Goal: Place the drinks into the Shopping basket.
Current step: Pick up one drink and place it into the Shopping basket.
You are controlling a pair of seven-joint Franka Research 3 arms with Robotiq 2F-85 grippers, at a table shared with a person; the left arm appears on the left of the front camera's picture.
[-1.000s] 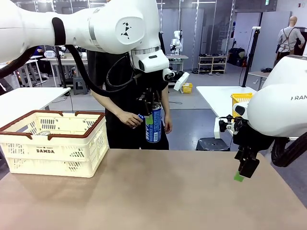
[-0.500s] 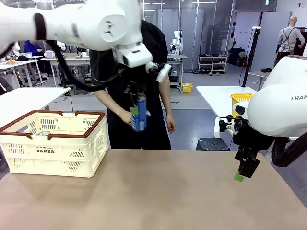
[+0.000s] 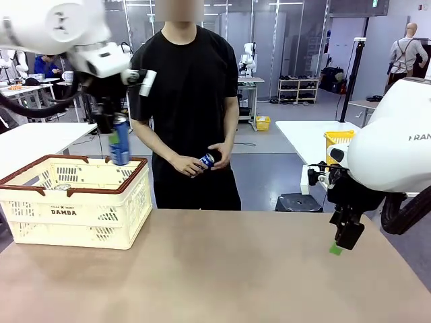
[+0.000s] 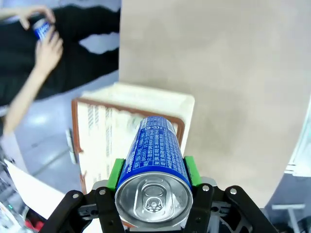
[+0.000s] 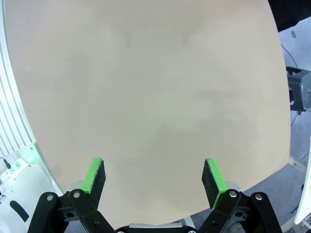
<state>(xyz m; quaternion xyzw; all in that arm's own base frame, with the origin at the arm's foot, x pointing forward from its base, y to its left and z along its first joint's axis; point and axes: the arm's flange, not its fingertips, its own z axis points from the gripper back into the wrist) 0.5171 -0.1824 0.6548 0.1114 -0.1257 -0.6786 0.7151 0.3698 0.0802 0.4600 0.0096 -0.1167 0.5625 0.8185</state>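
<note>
Clamping a blue can (image 3: 120, 145) near its top between green pads (image 4: 115, 174), the left pincer (image 3: 113, 132) hangs it upright over the basket (image 3: 67, 190), toward the near right corner, with the can's base about level with the far rim. In the left wrist view the silver top faces the camera, and the brown rim and slotted wall lie past the can's foot. The right pincer (image 3: 345, 241) stands spread wide and empty above the right side of the worktop (image 3: 236, 276), well apart from everything. Across the worktop the person's hands (image 3: 195, 163) hold a second can (image 3: 207, 160) at waist height.

The can looks closer to the near rim than to the far one. Let go or lowered here, it could catch the rim or handle and tip out on the near side. A release from this height could also dent it or knock whatever already lies inside. The grip sits high on the can, so a quick swing may tilt it.

The near wall hides the basket's floor. A pale round shape just behind the near rim may be a can top; I cannot tell. The front view does not settle how far inside the rim the can hangs, and the wrist view blurs the basket's inside.
</note>
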